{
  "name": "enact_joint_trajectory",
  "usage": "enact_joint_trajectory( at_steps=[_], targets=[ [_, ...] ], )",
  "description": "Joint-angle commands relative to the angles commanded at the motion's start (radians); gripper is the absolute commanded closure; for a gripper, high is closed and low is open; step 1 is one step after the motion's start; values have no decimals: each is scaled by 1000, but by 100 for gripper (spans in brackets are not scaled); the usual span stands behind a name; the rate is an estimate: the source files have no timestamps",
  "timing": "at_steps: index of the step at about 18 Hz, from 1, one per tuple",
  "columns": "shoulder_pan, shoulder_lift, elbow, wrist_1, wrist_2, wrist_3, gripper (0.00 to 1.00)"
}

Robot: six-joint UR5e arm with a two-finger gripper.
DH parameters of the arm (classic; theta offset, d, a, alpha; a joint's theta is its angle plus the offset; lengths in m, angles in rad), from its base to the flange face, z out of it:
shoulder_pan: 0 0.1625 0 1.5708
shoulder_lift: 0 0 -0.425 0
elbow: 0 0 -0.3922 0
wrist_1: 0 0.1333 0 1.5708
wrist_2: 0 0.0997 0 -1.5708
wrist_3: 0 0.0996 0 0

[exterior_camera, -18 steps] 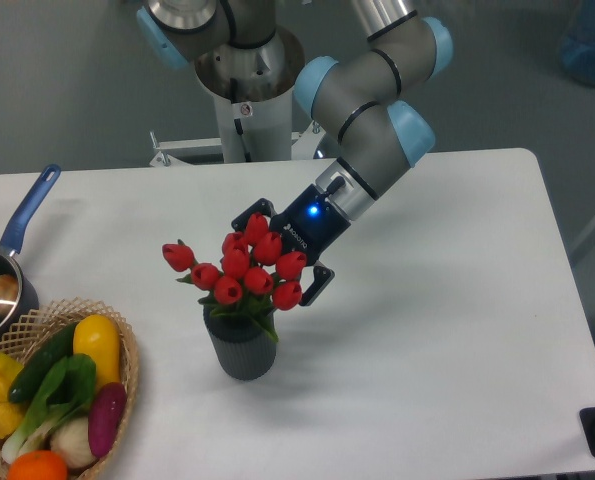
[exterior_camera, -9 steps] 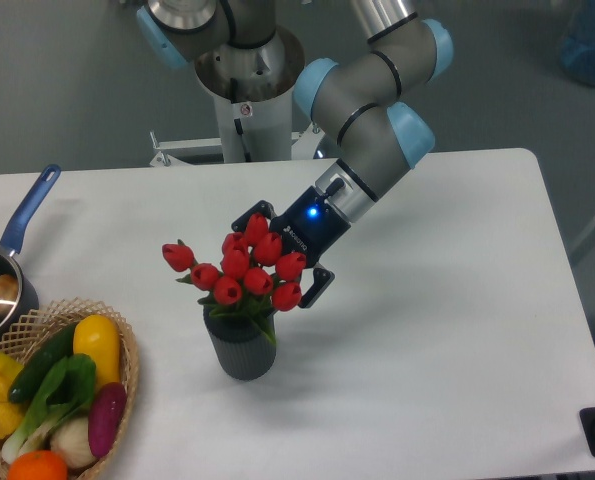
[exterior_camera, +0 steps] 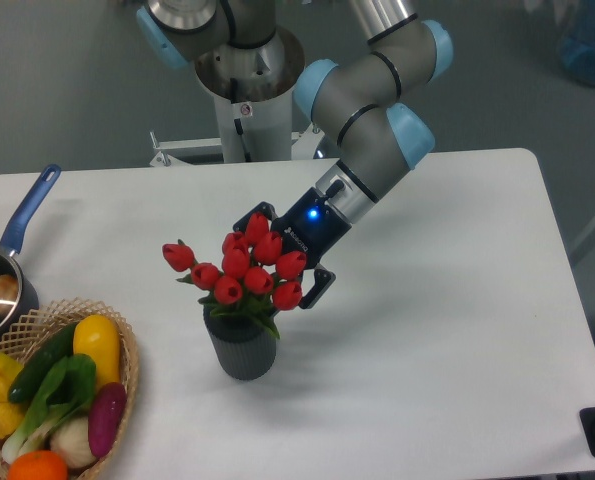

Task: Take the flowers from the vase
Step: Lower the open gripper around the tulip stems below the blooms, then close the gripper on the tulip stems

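White and bare under grey walls, the table (exterior_camera: 447, 330) is carrying everything in this scene. Nearest the camera, at about 8 o'clock, a wicker basket (exterior_camera: 129, 385) is sitting heaped with coloured vegetables (exterior_camera: 62, 385), and just beyond it, at the left edge, a blue-handled saucepan (exterior_camera: 17, 235) is poking into view.

Close to the middle of the table, the vase (exterior_camera: 242, 352) is standing upright, dark grey and ribbed, with the flowers (exterior_camera: 249, 268) still resting in it: red tulip buds bunched above green leaves, their stems running roughly straight up out of the mouth, one bud leaning off toward 9 o'clock.

Directly behind the bunch, at about 1 o'clock from it, the gripper (exterior_camera: 285, 255) is reaching in low from the arm (exterior_camera: 372, 110), which is slanting down from its base at 12 o'clock. Its jaws are standing apart, one dark fingertip showing at the upper left of the buds and the other at the lower right, so the bunch is lying between them or just in front; the buds are hiding whether either finger is touching.

Judging from this, the flowers are lying at 7 o'clock from the jaws, along the line of approach, with the stems' long axis crossing the gap. The coming move looks like a close on the bunch and a lift upward along the stems.
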Motion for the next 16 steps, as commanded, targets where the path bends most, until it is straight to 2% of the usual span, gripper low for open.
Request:
enact_joint_trajectory(
  at_steps=[12,16],
  targets=[
    [-41,-41,29,26,-28,0,0],
    [-37,-48,25,29,-75,0,0]
  ],
)
